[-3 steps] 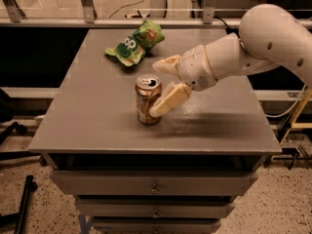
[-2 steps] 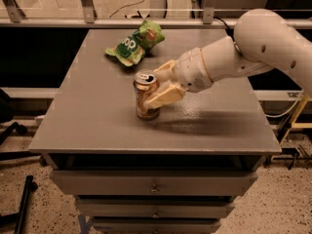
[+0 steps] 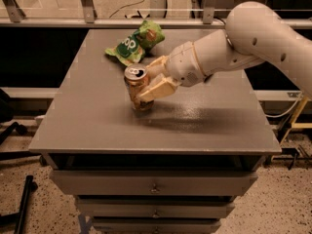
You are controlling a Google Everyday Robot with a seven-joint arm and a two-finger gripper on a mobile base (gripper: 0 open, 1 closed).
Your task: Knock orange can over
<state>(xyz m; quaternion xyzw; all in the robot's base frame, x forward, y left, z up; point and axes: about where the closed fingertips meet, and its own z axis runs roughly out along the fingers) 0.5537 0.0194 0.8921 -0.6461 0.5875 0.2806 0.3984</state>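
Observation:
The orange can [image 3: 136, 84] stands on the grey table [image 3: 87, 116] left of centre, its silver top leaning slightly to the left. My gripper [image 3: 146, 82] reaches in from the right on the white arm [image 3: 253, 38]. It is closed, with the can's right side between its two tan fingers. The front finger [image 3: 156, 88] lies against the can's lower right side. The rear finger [image 3: 157, 64] sits just behind the can's top.
A green snack bag [image 3: 135, 43] lies at the back of the table, behind the can. The table has drawers below its front edge [image 3: 151, 188]. A dark rail and glass panels run behind the table. A black stand leg lies on the floor at the left.
My gripper has moved left, from beside the can to around its right side. The can has shifted a little left and its top now leans left.

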